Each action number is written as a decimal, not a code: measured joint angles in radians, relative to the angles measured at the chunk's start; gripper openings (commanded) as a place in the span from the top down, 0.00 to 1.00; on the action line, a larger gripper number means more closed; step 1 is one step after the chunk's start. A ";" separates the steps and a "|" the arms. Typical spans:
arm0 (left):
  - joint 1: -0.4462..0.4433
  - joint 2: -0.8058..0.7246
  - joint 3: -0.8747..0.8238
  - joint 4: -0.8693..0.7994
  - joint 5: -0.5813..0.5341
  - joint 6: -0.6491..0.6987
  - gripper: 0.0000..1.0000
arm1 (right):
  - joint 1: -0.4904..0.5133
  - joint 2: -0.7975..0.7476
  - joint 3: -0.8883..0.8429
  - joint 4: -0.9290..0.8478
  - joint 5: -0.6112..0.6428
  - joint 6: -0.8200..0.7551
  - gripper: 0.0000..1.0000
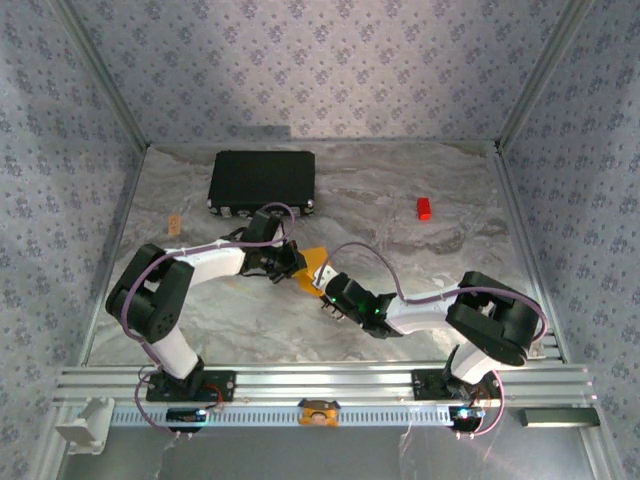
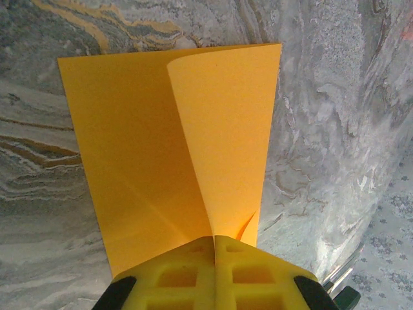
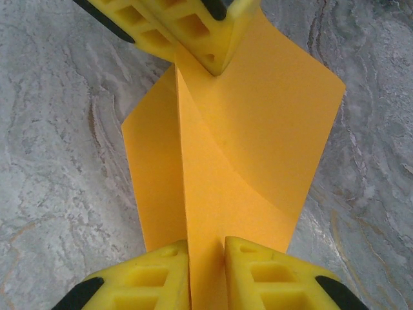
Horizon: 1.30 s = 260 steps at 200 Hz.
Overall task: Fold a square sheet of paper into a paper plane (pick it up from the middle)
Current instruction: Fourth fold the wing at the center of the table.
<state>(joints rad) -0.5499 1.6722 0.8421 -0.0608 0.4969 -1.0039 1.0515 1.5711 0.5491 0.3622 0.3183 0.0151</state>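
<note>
Paper first: the square sheet of paper (image 1: 312, 268) is over the middle of the desk (image 1: 420, 260), bent up into a ridge between your two tools. Your left tool (image 2: 214, 240) has its fingers pressed together on one edge of the sheet. Your right tool (image 3: 206, 248) straddles the opposite edge with a narrow gap showing, so you cannot tell whether it pinches. The black case (image 1: 262, 181) and the small red block (image 1: 425, 208) lie farther back.
</note>
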 measured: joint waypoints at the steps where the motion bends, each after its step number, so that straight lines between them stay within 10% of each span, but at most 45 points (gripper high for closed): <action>1: 0.000 0.000 0.000 0.000 0.000 0.000 0.96 | 0.000 0.000 0.000 0.000 0.000 0.000 0.79; 121: 0.000 0.000 0.000 0.000 0.000 0.000 0.94 | 0.000 0.000 0.000 -0.004 0.003 0.012 0.93; 186: 0.008 -0.043 0.000 -0.035 -0.050 0.026 0.41 | -0.048 0.002 0.009 -0.014 -0.075 0.098 0.99; 260: 0.006 -0.138 -0.029 -0.044 -0.116 0.027 0.49 | -0.199 0.033 -0.011 0.100 -0.332 0.339 1.00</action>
<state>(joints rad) -0.5434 1.5341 0.8131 -0.1051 0.3809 -0.9771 0.8524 1.6043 0.5385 0.4625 -0.0132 0.3542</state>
